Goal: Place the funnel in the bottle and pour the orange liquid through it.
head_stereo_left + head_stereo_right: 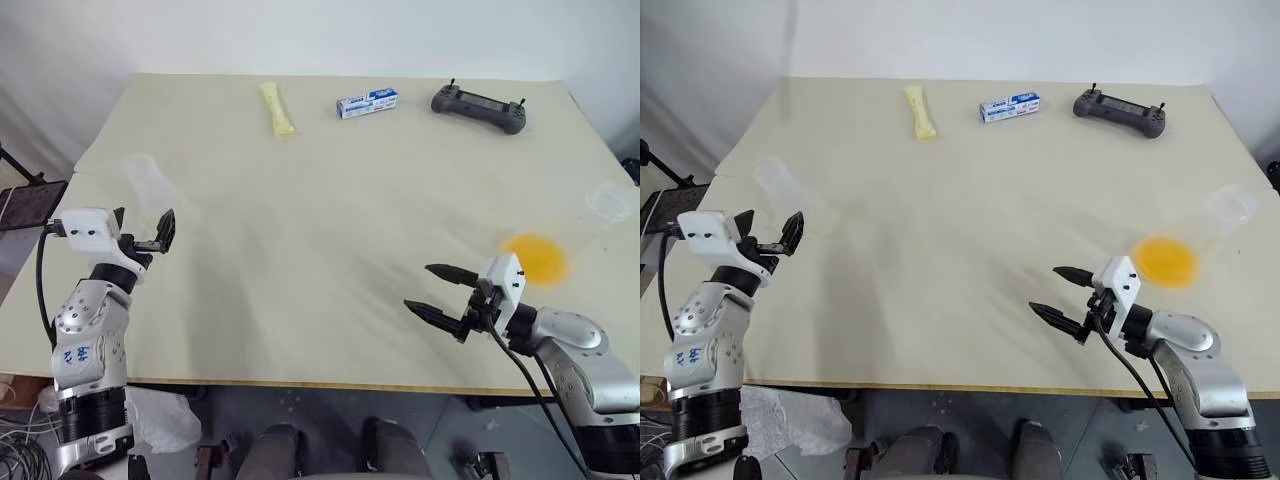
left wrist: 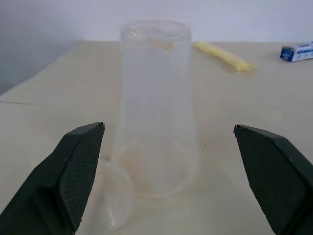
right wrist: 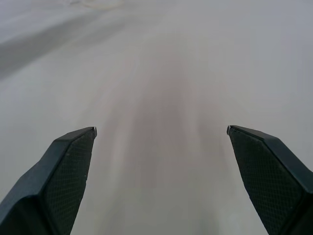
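Facing bottle, left gripper fingers wide; right gripper fingers wide, empty.

The bottle is so clear its outline barely shows from the head views. The funnel beside its base is cut off by the picture's edge.

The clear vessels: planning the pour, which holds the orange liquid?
The flask at the table's right edge, orange liquid pooled in its base; the left bottle looks empty.
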### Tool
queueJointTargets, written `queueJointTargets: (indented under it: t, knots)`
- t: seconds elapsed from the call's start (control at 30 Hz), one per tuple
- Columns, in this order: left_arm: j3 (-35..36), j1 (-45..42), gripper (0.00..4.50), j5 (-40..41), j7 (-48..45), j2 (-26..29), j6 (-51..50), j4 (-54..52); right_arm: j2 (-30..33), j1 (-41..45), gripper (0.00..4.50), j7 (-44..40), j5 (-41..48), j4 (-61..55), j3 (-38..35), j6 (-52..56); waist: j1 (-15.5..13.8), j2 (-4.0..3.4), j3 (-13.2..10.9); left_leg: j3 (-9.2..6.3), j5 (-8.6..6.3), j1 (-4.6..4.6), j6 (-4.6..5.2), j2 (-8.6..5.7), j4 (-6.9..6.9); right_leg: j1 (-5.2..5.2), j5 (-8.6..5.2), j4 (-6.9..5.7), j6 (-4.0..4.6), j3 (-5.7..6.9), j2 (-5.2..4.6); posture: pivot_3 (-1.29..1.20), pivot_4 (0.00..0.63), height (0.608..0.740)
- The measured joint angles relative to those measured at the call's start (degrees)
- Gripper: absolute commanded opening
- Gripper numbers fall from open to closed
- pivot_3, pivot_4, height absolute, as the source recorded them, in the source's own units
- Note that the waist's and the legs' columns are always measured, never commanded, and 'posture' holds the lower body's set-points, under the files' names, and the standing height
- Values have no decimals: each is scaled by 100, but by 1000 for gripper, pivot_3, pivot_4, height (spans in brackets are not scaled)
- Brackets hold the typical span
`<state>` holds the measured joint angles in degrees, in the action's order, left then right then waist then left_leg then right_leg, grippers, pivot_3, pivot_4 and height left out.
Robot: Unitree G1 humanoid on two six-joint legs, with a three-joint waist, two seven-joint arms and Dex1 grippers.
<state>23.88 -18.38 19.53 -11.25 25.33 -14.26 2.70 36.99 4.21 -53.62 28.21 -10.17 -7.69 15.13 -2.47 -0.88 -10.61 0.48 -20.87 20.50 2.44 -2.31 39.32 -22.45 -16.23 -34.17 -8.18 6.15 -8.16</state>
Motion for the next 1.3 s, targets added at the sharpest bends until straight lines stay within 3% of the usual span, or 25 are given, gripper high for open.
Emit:
queueJointTargets:
  t: [0.33,0.9,1.0,1.13,1.17,1.3]
  knots:
    - [-151,-1037,4500,-329,-4,100,406,1384,-1,-285,4470,236,24,-342,-165,24,19,7,1,3,1,0,0,2,5,1,1,-3,-2,-1,3,0,150,740]
    - [-311,-1927,4500,-537,-149,253,891,2459,-8,-346,4470,438,28,-432,-169,50,77,20,-1,0,1,0,0,2,14,1,2,-13,-4,1,3,0,150,740]
    - [-342,-1933,3859,-562,-157,268,916,2498,-8,-347,4500,444,28,-432,-169,50,96,20,-1,0,0,0,0,2,13,0,2,-15,-4,0,3,0,150,740]
    - [-356,-1933,2574,-561,-218,269,927,2502,-8,-351,4500,452,28,-432,-169,49,91,20,-1,-1,1,0,0,2,16,1,2,-17,-4,1,2,0,150,740]
    - [-357,-1933,2399,-560,-227,269,927,2502,-8,-353,4500,454,27,-433,-170,49,90,20,0,-1,1,0,0,1,17,1,2,-17,-4,1,2,0,150,740]
    - [-369,-1932,2394,-547,-356,277,912,2495,-8,-362,4500,469,27,-433,-170,48,91,21,0,-2,0,0,0,1,19,0,2,-23,-4,0,2,0,150,740]
